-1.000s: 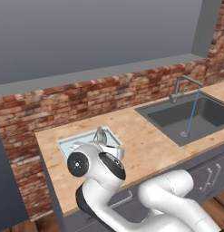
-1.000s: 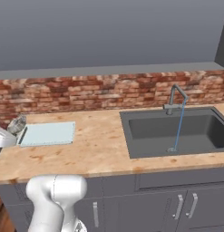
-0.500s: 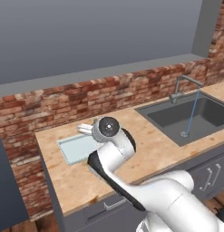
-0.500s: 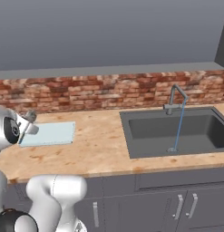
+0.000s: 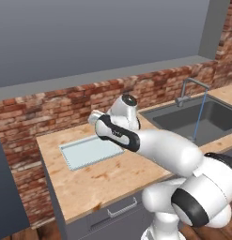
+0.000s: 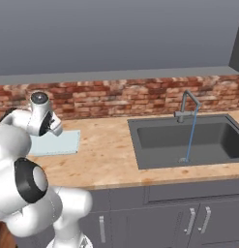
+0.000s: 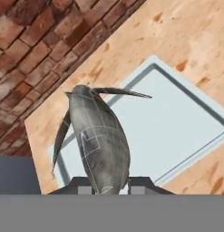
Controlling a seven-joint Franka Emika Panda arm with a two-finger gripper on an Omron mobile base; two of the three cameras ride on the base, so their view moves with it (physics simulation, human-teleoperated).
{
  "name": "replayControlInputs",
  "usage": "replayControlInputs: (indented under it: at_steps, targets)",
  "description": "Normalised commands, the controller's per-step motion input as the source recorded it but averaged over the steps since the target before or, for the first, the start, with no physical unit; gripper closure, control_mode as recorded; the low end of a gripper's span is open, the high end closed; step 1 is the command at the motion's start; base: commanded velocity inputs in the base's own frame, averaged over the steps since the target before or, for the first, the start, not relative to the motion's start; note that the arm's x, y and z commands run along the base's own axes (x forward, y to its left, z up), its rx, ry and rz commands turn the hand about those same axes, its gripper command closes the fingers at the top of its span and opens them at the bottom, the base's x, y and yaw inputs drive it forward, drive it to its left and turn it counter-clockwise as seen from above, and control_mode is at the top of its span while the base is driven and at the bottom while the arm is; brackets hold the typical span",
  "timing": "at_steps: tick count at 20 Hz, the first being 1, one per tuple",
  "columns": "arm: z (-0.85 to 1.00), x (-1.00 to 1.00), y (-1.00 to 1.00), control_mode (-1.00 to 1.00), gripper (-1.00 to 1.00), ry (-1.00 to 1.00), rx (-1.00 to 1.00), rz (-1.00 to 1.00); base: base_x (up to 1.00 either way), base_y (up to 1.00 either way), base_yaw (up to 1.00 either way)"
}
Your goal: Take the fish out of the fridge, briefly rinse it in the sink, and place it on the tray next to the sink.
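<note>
While the jaws grip the fish (image 7: pixel 99 140) by its tail end, it hangs above the tray (image 7: pixel 177 131) on the tabletop (image 5: pixel 112 173).

Slim silvery-grey fish (image 7: pixel 99 140) with thin dark fins: seen in the hand view, standing up between the two finger tips, above the tray.

Flat, shallow pale blue-grey rectangular tray (image 5: pixel 89 151) with light rim: on the wooden counter near the brick wall, well apart from the sink.

Large dark-grey rectangular sink basin (image 6: pixel 188 138): recessed in the counter; a thin blue stream falls from its curved grey faucet (image 6: pixel 187 103).
</note>
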Motion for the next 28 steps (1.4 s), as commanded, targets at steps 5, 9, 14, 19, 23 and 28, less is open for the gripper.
replayControlInputs:
  at_steps: [5, 9, 14, 19, 23, 28]
  targets:
    - [-0.46, 0.4, 0.2, -1.0, 1.0, 0.2, -0.04, 0.0, 0.0, 0.0, 0.0]
    - [-0.84, 0.43, 0.46, -1.0, 1.0, 0.22, -0.16, 0.0, 0.0, 0.0, 0.0]
    - [-0.4, 0.27, 0.43, -1.0, 1.0, 0.03, -0.16, 0.0, 0.0, 0.0, 0.0]
    - [-0.18, 0.24, 0.17, -1.0, 1.0, 0.0, -0.17, 0.0, 0.0, 0.0, 0.0]
    - [-0.3, 0.06, 0.0, -1.0, 1.0, -0.02, -0.18, -0.03, 0.0, 0.0, 0.0]
    - [-0.25, 0.01, 0.0, -1.0, 1.0, -0.07, -0.18, -0.07, 0.0, 0.0, 0.0]
